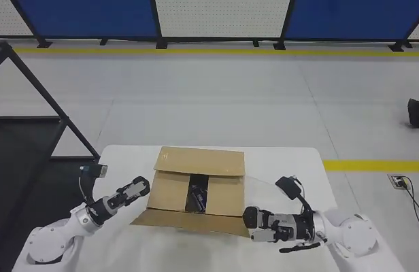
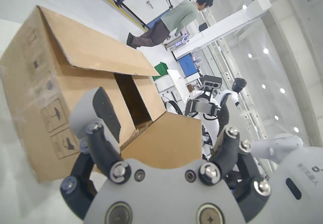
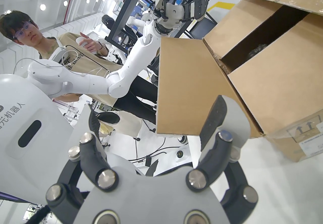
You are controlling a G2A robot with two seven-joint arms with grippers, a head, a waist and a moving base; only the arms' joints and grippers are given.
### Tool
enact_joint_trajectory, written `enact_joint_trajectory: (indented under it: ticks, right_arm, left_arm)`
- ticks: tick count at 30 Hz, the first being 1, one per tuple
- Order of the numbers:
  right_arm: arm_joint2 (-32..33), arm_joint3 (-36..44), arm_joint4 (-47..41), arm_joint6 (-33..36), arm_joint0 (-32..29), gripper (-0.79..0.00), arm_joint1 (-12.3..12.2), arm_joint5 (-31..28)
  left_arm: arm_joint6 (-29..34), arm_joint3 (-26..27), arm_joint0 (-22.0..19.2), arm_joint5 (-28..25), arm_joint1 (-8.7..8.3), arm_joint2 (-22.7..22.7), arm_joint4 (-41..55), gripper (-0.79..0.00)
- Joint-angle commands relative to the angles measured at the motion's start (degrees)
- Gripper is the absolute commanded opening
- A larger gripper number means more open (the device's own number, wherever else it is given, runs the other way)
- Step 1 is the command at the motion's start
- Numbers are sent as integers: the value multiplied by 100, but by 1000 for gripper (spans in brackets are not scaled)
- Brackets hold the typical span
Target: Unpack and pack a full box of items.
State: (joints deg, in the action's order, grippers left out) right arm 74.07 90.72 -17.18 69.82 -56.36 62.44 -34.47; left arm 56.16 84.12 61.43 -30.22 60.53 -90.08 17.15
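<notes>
Your box (image 1: 226,196) sits in the middle of the white table (image 1: 291,163). Its far flap (image 1: 199,161) leans inward over the side flaps, and the box reaches close to the table's far edge, so you have only a thin strip of bare top behind it. The near flap (image 1: 189,222) folds out toward the near edge. The two side flaps (image 1: 169,192) lie down over the top, leaving a narrow slot between them where dark items (image 1: 198,195) show inside.

Your left gripper (image 1: 140,185) hangs just beside the box's left wall, fingers spread wide with nothing between them; the bare strip on that side is narrow. Your right gripper (image 1: 251,226) is at the right end of the near flap, just beside its corner, fingers likewise spread and holding nothing. You cannot tell whether it touches the cardboard. The widest stretch of bare tabletop lies to the right of the box.

A black frame (image 1: 46,102) slants up close by the table's left side. Beyond is pale floor (image 1: 264,95) crossed by a yellow line (image 1: 373,165), closed off by blue and white partition panels (image 1: 87,17).
</notes>
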Motion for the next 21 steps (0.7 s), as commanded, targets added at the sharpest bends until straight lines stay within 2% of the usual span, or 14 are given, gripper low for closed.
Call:
enact_joint_trajectory:
  ticks: [1, 6, 13, 21]
  right_arm:
    - [-31, 22, 44, -38, -39, 0, -49, -38]
    - [-137, -11, 182, -119, -70, 0, -168, -118]
    - [-325, -147, 384, -227, -16, 0, -287, -226]
    - [-440, -247, 318, -347, 45, 0, -385, -347]
  left_arm:
    - [506, -3, 15, -103, -31, -16, 267, 0]
    - [1630, 4, 34, -161, -117, -25, 746, 0]
    - [1855, 483, 193, 63, -279, 209, 357, 0]
    - [1832, 623, 244, 40, -445, 546, 225, 0]
